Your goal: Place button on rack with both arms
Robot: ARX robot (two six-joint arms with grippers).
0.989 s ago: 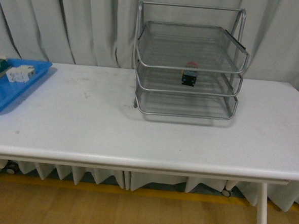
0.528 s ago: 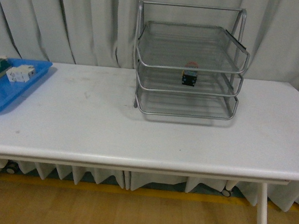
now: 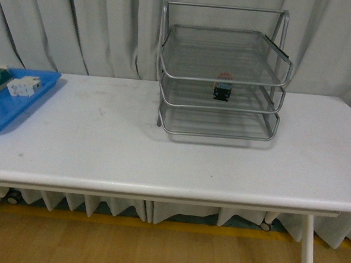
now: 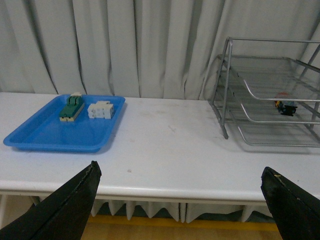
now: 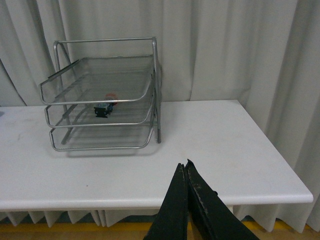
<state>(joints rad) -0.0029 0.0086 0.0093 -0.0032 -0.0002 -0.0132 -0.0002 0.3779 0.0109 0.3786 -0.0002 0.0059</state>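
Note:
The silver wire-mesh rack point(image 3: 220, 74) with three tiers stands at the back of the white table. The button point(image 3: 223, 87), red cap on a black and bluish body, rests on the middle tier near its front edge. It shows in the left wrist view as the button point(image 4: 286, 106) inside the rack point(image 4: 265, 95), and in the right wrist view as the button point(image 5: 105, 108) in the rack point(image 5: 102, 95). My left gripper point(image 4: 182, 172) hangs open before the table's front edge with nothing between its fingers. My right gripper point(image 5: 184, 164) is shut and empty, held back from the table's right front part. Neither arm shows in the front view.
A flat blue tray point(image 3: 10, 106) lies at the table's left end, holding a green-and-cream block point(image 4: 71, 108) and a white block point(image 4: 101, 110). Grey curtains hang behind the table point(image 3: 173, 161). The table's right end point(image 5: 295, 192) drops off beside a curtain.

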